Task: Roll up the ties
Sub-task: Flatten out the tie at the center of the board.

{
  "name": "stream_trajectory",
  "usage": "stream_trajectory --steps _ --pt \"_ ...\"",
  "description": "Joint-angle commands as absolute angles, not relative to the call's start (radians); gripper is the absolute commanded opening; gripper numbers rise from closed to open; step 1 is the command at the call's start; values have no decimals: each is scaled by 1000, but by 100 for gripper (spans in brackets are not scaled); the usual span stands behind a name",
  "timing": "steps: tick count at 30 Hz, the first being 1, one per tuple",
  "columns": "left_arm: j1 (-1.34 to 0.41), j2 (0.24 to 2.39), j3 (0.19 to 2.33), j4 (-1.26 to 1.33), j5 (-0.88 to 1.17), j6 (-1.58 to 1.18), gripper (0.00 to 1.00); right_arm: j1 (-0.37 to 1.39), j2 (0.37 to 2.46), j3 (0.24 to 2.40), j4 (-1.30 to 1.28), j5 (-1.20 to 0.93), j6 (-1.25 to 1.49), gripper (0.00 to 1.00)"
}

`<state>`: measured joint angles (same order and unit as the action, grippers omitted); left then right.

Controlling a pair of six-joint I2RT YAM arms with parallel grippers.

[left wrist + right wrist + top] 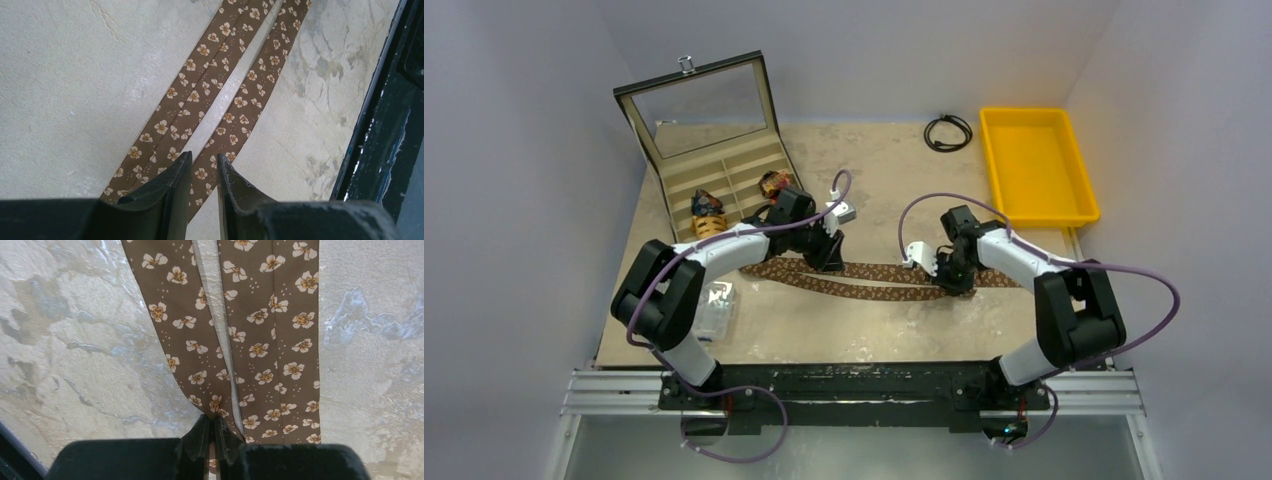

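A brown tie [879, 292] with small light flowers lies folded in two long strips across the middle of the table. My left gripper [829, 262] stands over its left part. In the left wrist view the gripper [205, 157] has its jaws a little apart, with the narrower strip of the tie [240, 107] lying flat in the gap below. My right gripper [954, 283] is at the tie's right part. In the right wrist view the gripper [212, 418] is shut on a pinched fold of the tie [260, 340]. Rolled ties [707, 205] [776, 183] sit in the box.
An open compartment box [724, 165] with a glass lid stands at the back left. A yellow tray [1034, 165] is at the back right, with a black cable loop [948, 132] beside it. A clear plastic packet [714, 305] lies front left. The black rail [385, 130] runs along the near edge.
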<state>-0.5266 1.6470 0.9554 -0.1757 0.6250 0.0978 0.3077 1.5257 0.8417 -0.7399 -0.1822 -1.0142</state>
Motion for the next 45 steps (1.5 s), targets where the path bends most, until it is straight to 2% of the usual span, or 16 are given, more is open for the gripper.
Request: stream_trajectory --steps 1,5,10,14,25,34,42,45 --pt "-529 1621 958 -201 678 196 26 321 1428 846 -777 -212 -1018 0" --pt "-529 1546 916 -232 750 385 38 323 1374 860 -805 -211 -1029 0" --pt "-598 1405 802 -214 778 626 39 321 1342 847 -808 -201 -1060 0" --pt "-680 1402 747 -172 707 754 40 322 1323 832 -798 -203 -1072 0" --pt "-723 1633 813 14 647 703 39 322 1300 838 -786 -191 -1056 0" --pt "-721 1648 790 118 590 655 39 321 1292 840 -781 -203 -1066 0" --pt "-722 1700 816 20 614 668 30 322 1290 850 -775 -213 -1060 0" --pt "-723 1730 827 -64 626 673 31 323 1287 853 -769 -216 -1058 0"
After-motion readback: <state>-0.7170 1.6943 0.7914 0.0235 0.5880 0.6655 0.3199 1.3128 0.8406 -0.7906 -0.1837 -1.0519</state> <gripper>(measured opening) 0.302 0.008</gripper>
